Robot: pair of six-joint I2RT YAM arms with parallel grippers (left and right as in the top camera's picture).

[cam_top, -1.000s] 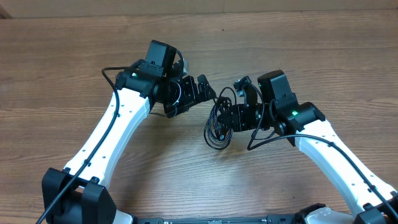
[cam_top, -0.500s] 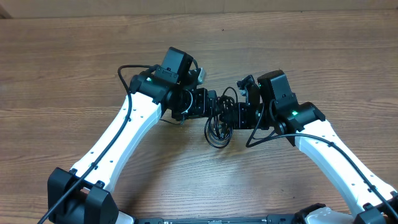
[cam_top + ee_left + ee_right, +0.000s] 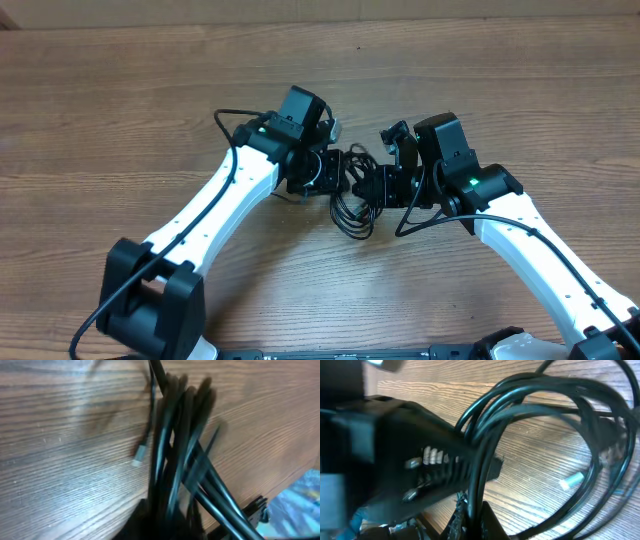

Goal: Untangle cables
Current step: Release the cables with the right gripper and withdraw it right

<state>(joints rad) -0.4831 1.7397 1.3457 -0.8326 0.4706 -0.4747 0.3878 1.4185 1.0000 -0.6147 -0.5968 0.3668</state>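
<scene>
1. The left gripper (image 3: pixel 337 176) is pushed up against the left side of the cables (image 3: pixel 352 208), near the middle of the table (image 3: pixel 120 100). Its wrist view is blurred and full of black cord, but its jaws are narrow; whether they are gripping cannot be told.
2. The step in hand looks like passing the whole bundle from the right gripper to the left. To do it well, this gripper should close on the whole sheaf, not a single cord. The loose end with the silvery plug tip (image 3: pixel 138 457) hangs in the air just left of the bundle.
3. The bundle sits between the two grippers and touches both, with its loops drooping in the air above the table towards the robot. The cords cross tightly, so any pull should be slow and follow the strand's own run. A sharp tug would probably tighten the tangle.
4. The right gripper (image 3: pixel 383 186) is clamped on the cords, which run down between its fingers in its wrist view. It is best kept still until the left one has the bundle.
5. A pale plug tip (image 3: pixel 571 481) lies inside the loops on that side and could snag. Whether it is the same plug cannot be told.
6. The two grippers are very close, so after the pass the bundle should go leftwards, away from the right one.
</scene>
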